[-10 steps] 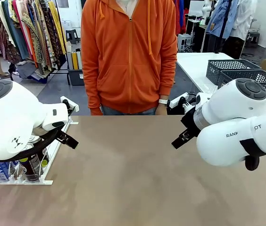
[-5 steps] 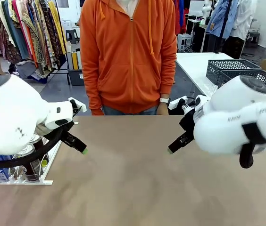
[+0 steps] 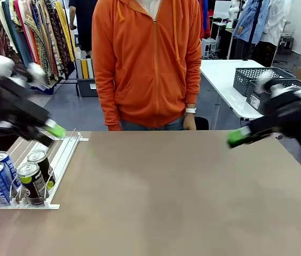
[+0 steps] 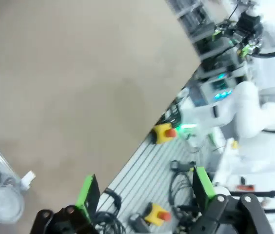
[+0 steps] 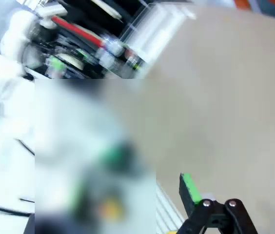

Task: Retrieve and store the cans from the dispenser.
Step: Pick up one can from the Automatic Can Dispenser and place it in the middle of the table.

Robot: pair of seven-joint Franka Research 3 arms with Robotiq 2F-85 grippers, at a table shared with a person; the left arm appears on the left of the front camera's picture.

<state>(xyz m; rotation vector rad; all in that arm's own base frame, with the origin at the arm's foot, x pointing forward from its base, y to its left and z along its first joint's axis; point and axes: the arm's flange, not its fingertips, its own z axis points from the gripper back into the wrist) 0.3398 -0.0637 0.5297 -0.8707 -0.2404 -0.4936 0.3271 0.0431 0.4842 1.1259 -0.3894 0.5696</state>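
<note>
With four cans (image 3: 30, 182) stood at the near end of the dispenser (image 3: 68, 149), none yet taken, the left pincer (image 4: 145, 187) was held wide open and empty above its far end, the right pincer (image 3: 237, 137) was wide open too, and a descent onto one can was judged due.

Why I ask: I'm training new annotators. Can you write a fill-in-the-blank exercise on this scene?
1. The dispenser holds ____ upright cans.
2. The hoodie of the person across the table is ____.
3. The left gripper holds nothing, and its jaws stand ____.
Missing words: four; orange; open.
</note>
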